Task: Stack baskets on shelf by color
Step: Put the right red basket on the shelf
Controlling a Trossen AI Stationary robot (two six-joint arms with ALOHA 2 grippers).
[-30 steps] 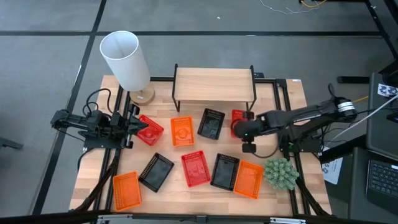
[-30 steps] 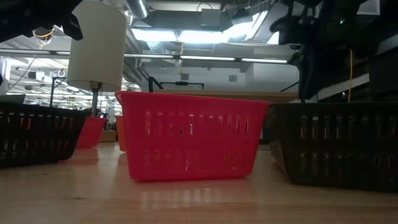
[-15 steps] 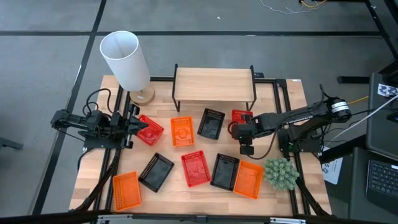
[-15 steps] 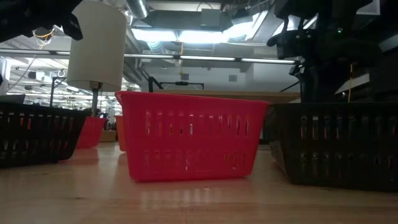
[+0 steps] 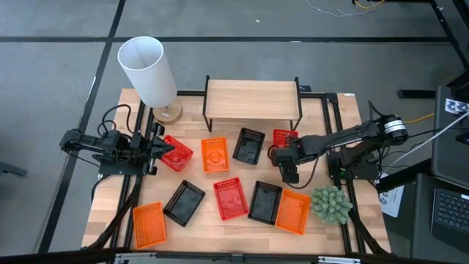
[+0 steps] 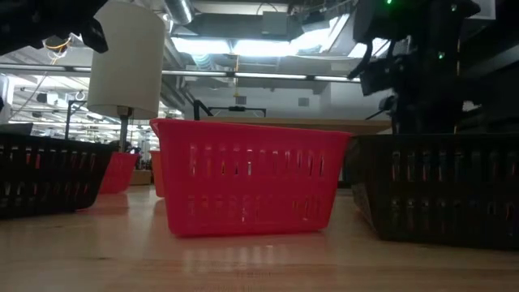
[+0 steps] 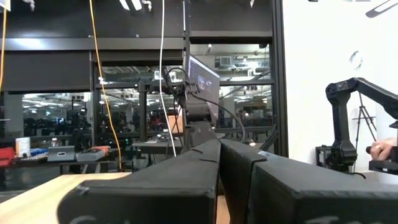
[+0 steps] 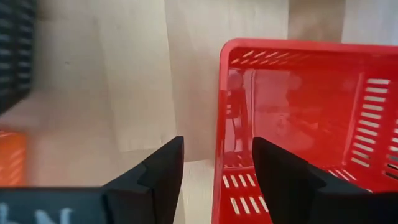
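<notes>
Right gripper (image 8: 214, 163) is about half open, its dark fingers straddling the near wall of a small red plastic mesh basket (image 8: 298, 118), holding nothing, over the pale wooden table (image 5: 242, 220). That basket (image 5: 283, 138) sits just before the light wooden shelf (image 5: 253, 100). The left gripper (image 5: 170, 151), fingers closed, waits beside another red basket (image 5: 179, 155).

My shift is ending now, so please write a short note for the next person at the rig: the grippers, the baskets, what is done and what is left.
Right gripper: open, straddling the near wall of the red basket in front of the shelf, nothing gripped yet.
Left gripper: shut, waiting at the table's left side beside another red basket.
Baskets: all nine lie apart on the table, three orange, three black, three red.
Done: nothing stacked; shelf top bare.
Left: stack every basket on the shelf by color.
</notes>
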